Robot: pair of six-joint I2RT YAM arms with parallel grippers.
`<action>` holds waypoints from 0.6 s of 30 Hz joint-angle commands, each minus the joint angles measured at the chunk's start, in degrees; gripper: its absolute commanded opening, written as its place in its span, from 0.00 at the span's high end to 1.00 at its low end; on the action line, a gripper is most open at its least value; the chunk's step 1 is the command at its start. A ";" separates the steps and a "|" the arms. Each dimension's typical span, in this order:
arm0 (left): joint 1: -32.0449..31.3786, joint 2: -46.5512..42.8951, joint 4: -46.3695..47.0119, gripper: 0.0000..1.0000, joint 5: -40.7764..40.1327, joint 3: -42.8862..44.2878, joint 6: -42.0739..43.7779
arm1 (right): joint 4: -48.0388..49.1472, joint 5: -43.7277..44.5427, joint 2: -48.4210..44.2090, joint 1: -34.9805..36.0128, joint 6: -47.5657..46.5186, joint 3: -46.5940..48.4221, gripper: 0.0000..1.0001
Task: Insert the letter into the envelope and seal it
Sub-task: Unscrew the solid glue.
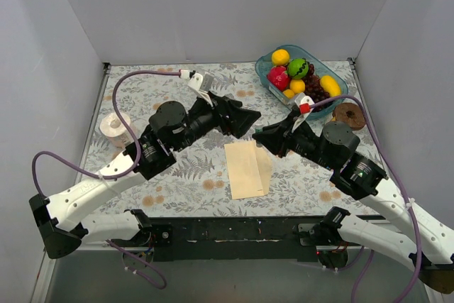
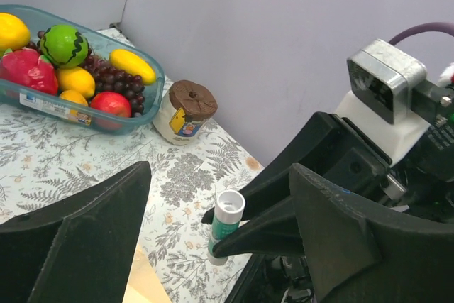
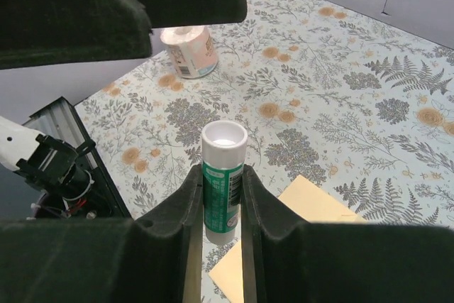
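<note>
Between the right jaws, wrist views only: a green glue stick.

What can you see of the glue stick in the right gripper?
The glue stick is a small cylinder that looks like plastic, with a white round top and a green printed label with white text below. It stands upright, clamped at mid-body between the right gripper's two dark fingers, over the floral table. Nothing else visibly touches it. Its lower end is visible.

Legible text: none. Glue stick label, jar label, fruit tub sticker: print too small to read.
</note>
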 commanded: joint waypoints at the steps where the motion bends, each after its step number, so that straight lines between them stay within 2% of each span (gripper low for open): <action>1: -0.19 2.47 -4.66 0.23 -2.52 3.72 0.67 | 2.21 1.98 -0.31 -0.04 2.03 1.21 0.99; 6: -0.80 5.28 -8.53 0.27 -2.78 5.74 1.64 | 3.27 2.16 -0.22 -0.04 3.08 1.12 0.99; 13: -2.83 7.04 -8.62 0.30 -1.65 6.18 2.26 | 4.06 1.37 -0.04 -0.04 3.61 0.86 0.99; 17: -3.35 7.92 -7.93 0.35 1.51 6.18 2.70 | 4.32 1.63 -0.31 -0.04 3.79 0.68 0.99; 18: -3.53 8.01 -7.92 0.43 2.48 6.18 2.96 | 4.15 1.72 -0.39 -0.04 3.79 0.77 0.99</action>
